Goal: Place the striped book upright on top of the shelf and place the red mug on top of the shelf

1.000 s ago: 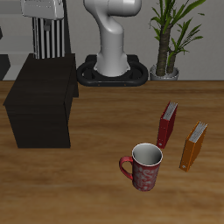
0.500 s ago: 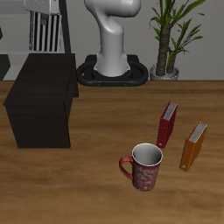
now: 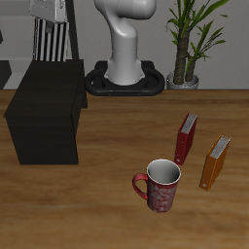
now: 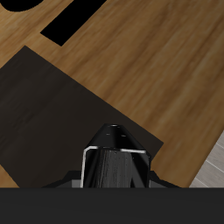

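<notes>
Since a second ago the striped book [image 3: 52,39] has come down a little and now hangs above the back of the shelf [image 3: 44,107], the arm carrying it upright, I'd say so it can stand on the flat top. The fingers [image 3: 51,12] are closed on the book's upper edge. The red mug [image 3: 160,185] waits on the table [image 3: 107,219] near the front.

From the wrist, the book [image 4: 118,166] hangs over the shelf top [image 4: 44,114], the fingers showing on either side of it.
</notes>
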{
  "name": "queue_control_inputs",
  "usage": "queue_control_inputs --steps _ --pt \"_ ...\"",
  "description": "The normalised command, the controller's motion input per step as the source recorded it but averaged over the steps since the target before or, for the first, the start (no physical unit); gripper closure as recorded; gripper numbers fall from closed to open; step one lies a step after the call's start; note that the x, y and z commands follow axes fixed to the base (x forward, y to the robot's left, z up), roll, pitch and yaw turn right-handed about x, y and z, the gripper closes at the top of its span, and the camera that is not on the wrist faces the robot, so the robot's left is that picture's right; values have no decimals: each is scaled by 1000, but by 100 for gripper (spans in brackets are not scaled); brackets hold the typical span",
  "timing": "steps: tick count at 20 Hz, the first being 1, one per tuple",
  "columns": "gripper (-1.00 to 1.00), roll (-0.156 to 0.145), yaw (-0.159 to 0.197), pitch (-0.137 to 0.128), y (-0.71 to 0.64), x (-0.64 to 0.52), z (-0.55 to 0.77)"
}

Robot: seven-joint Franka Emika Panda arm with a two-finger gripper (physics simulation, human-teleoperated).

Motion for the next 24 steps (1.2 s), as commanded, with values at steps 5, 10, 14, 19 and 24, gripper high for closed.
queue_control_inputs --steps 5,10,14,19,24 --pt "100 -49 -18 30 40 14 -124" --pt "-100 -26 55 54 69 73 -180" --pt "-100 17 46 33 142 0 4" --pt "-100 -13 49 34 99 72 43" --pt "-100 -53 70 -22 2 44 219"
